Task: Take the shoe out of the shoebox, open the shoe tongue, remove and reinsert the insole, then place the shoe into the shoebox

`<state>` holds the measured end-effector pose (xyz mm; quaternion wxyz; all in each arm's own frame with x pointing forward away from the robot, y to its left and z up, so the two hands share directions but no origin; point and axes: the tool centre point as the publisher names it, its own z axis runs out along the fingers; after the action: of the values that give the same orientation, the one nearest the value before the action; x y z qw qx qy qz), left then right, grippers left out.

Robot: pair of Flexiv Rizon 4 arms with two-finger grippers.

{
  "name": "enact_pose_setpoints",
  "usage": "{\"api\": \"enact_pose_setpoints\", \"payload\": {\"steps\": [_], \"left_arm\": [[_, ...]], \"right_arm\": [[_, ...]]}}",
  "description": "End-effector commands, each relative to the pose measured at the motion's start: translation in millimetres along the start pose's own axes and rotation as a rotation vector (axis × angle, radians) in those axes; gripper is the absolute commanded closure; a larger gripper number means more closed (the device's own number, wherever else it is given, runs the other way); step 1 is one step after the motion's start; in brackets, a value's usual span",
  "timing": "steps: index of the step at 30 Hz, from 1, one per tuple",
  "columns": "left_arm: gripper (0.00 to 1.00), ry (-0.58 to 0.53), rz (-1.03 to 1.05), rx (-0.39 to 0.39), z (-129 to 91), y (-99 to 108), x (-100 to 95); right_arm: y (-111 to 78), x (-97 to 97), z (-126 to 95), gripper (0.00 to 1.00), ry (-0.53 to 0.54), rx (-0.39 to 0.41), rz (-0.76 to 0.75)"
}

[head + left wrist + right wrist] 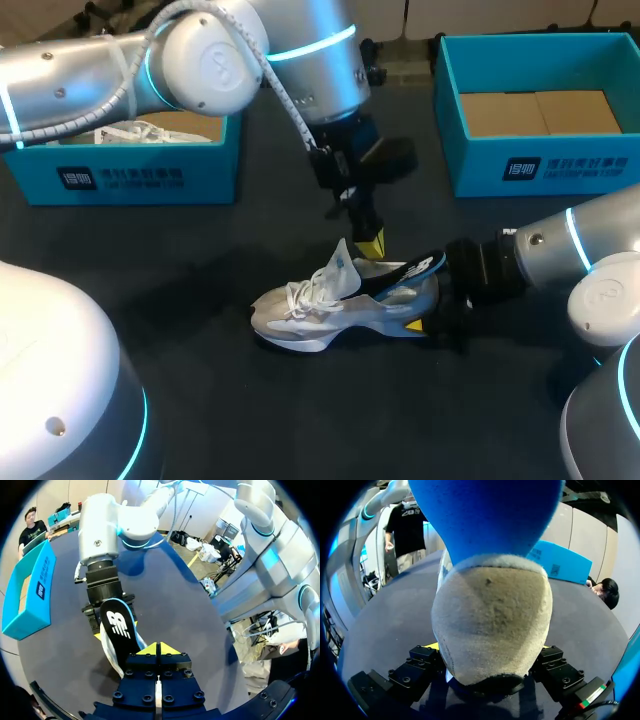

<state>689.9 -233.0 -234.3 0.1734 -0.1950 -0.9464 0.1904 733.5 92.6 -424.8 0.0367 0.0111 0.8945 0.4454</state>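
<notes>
A white and grey shoe stands on its sole in the middle of the dark table, heel toward my right arm. Its white tongue stands up. A black insole with a blue edge sticks out at the heel; it also shows as the insole just ahead of my left gripper. My left gripper hangs above the shoe's opening, its yellow tips pressed together, nothing visible between them. My right gripper holds the heel from both sides, the blue insole rising over it.
A blue shoebox stands at the back left with something white inside. A second blue shoebox, with bare cardboard showing inside, stands at the back right. Dark tabletop lies in front of the shoe.
</notes>
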Motion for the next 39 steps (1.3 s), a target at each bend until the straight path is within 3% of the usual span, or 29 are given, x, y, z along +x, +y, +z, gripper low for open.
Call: {"api": "enact_pose_setpoints", "payload": {"steps": [1,14,30,39], "left_arm": [[1.0,-0.04,0.003,0.014,-13,8,16.5],[1.0,-0.178,0.006,0.049,-19,10,33.3],[1.0,-0.373,-0.058,0.063,5,10,12.0],[1.0,-0.373,-0.079,0.064,8,11,7.5]], "right_arm": [[0.1,2.1,1,1.0,-0.003,0.004,0.0],[0.1,2.1,1,1.0,-0.003,0.004,0.0],[0.1,2.1,1,1.0,-0.003,0.004,0.0],[0.1,2.1,1,1.0,-0.003,0.004,0.0]]}}
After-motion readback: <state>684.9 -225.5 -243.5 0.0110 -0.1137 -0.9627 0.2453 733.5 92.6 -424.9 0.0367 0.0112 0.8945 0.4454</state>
